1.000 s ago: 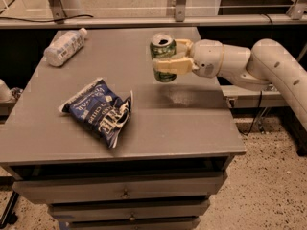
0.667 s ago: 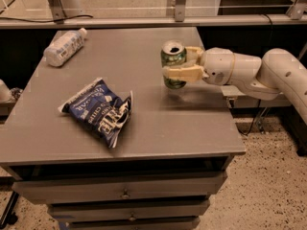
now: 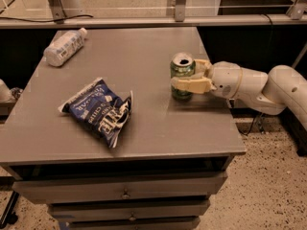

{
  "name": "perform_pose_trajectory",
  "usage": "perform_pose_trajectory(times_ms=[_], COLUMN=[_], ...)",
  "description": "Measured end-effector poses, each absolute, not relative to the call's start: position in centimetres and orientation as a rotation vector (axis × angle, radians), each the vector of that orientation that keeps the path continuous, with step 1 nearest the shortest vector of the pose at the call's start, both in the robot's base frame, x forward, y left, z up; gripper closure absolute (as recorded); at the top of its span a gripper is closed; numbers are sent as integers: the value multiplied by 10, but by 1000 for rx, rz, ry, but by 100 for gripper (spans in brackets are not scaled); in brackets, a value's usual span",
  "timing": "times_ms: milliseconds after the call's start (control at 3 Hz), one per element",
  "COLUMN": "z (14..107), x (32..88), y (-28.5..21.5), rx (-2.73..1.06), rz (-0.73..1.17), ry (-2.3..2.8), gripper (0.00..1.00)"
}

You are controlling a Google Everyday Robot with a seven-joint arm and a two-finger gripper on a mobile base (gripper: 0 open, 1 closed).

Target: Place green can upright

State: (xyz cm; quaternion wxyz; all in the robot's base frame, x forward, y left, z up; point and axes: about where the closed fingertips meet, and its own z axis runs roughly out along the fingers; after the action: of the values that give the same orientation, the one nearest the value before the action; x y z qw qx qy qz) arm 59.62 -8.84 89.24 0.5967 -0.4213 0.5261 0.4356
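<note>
Camera view is showing me the green can (image 3: 183, 75) standing upright on the worktop (image 3: 144, 42), well to the right of the blue chip bag (image 3: 98, 110) and a little farther back than it. I am seeing the claw (image 3: 186, 79) reaching in from the side of the can away from the bag, opening around the can's middle, with one finger (image 3: 192, 85) crossing its front. I am judging the can to be light, thin-walled and slick, so it is likely denting under a hard squeeze and tipping at a small nudge. The mid-body release is looking right to me. I am watching the worktop's right edge, which is running near the can on the side away from the bag. Open room is lying between bag and can, and also behind the bag, where only a white bottle (image 3: 64, 47) is lying on its side, well apart from it
</note>
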Motion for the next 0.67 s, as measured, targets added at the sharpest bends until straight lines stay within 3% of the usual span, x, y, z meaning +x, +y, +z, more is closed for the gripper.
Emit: perform_pose_trajectory(times_ms=[667], z=[880], x=[595], y=[-94], rx=[-957], rz=[1026], ry=[1239], gripper=[37])
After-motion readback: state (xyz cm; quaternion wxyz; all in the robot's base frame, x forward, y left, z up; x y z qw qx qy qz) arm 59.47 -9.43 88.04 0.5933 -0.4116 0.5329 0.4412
